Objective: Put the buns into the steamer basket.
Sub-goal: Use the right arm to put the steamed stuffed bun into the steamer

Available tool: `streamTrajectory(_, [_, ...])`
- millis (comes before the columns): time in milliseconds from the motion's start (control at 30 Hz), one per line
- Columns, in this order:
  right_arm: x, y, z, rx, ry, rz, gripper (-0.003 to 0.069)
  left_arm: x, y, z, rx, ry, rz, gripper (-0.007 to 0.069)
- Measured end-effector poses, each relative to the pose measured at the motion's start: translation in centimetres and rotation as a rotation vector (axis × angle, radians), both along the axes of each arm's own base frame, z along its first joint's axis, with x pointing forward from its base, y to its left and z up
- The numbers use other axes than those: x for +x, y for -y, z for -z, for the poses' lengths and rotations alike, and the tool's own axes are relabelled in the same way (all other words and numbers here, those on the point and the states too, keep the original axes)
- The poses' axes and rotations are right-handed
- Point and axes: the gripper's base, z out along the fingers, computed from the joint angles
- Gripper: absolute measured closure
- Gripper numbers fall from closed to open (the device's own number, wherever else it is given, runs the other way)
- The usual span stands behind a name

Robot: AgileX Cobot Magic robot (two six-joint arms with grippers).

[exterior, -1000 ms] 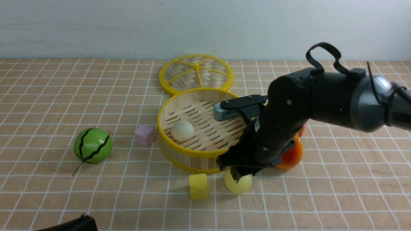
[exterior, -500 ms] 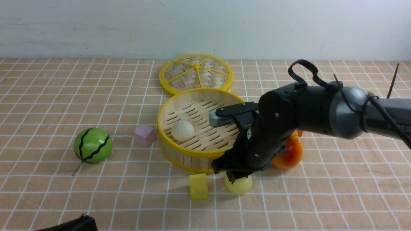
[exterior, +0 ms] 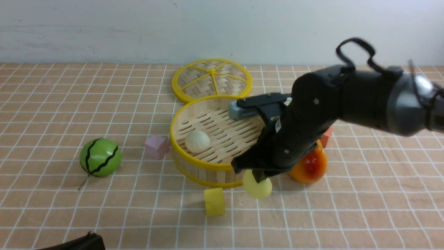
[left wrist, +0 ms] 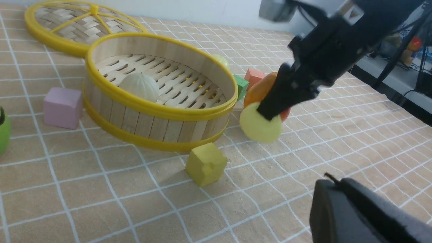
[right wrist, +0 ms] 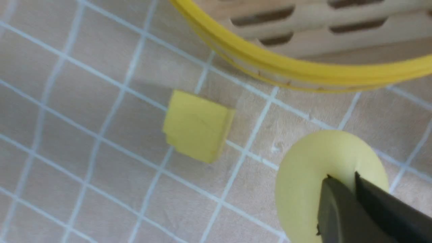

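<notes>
Buns in place so far: one. An off-white bun (exterior: 197, 140) lies on the slatted floor of the steamer basket (exterior: 199, 173), beyond the right gripper (exterior: 258, 178) and to its left. That gripper is clamped on a pale yellow bun (exterior: 258, 190), its two dark fingertips pressed together into the crown. The bun hangs under it and looks clear of the bench (exterior: 312, 215), just outside the basket's near wall and below the level of the rim.

A third bun (left wrist: 222, 60), judged so by its pale yellow dome, peeks out past the basket's far wall, well beyond the right gripper. So one is in, one is in hand and one is untouched. The held bun has yet to rise above the rim and cross it.

As for pose, the held bun is a squat dome with no real long axis. Its crown points up into the gripper and its broad base faces away from it, toward the bench. The left wrist view suggests that the base tips somewhat to the gripper's left, but I cannot tell how much.

A yellow cube (exterior: 214, 201) sits on the bench just left of the gripper, and an orange pear (exterior: 312, 168) stands close on its right. The left gripper (left wrist: 351, 209) is closed on nothing, well back from everything.
</notes>
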Motion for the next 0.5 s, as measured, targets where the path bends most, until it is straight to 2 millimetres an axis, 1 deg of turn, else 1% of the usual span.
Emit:
streamTrajectory(33, [0.0,0.0,-0.9,0.013,0.022,-0.004,0.0655,0.0,0.0,0.0,0.0,0.0,0.0,0.0612])
streamTrajectory(67, [0.2,-0.2,-2.5,0.036,0.067,-0.012,0.0652,0.0,0.0,0.0,0.0,0.0,0.0,0.061])
streamTrajectory(100, [0.3,-0.2,-2.6,0.039,0.073,-0.014,0.0652,0.0,0.0,0.0,0.0,0.0,0.0,0.061])
streamTrajectory(133, [0.8,-0.4,-3.7,0.059,0.115,-0.018,0.065,0.0,0.0,0.0,0.0,0.0,0.0,0.0609])
streamTrajectory(200, [1.7,-0.8,-4.2,0.062,0.159,-0.027,0.0651,0.0,0.0,0.0,0.0,0.0,0.0,0.0608])
streamTrajectory(233, [2.3,-1.1,-4.0,0.063,0.174,-0.026,0.0651,0.0,0.0,0.0,0.0,0.0,0.0,0.0608])
streamTrajectory(300, [4.1,-1.5,-2.4,0.042,0.189,-0.018,0.0647,0.0,0.0,0.0,0.0,0.0,0.0,0.0608])
streamTrajectory(333, [4.4,-1.4,-2.2,0.04,0.192,-0.015,0.0646,0.0,0.0,0.0,0.0,0.0,0.0,0.0608])
streamTrajectory(400, [6.5,-1.3,0.7,0.0,0.16,0.015,0.0636,0.0,0.0,0.0,-0.001,-0.001,0.0,0.0608])
streamTrajectory(433, [6.8,-1.3,1.2,-0.004,0.152,0.024,0.0632,0.0,0.0,0.0,-0.001,-0.001,0.0,0.0608])
streamTrajectory(500, [8.1,-0.7,3.3,-0.022,0.112,0.073,0.0602,0.0,0.0,0.0,-0.001,-0.001,0.0,0.0608])
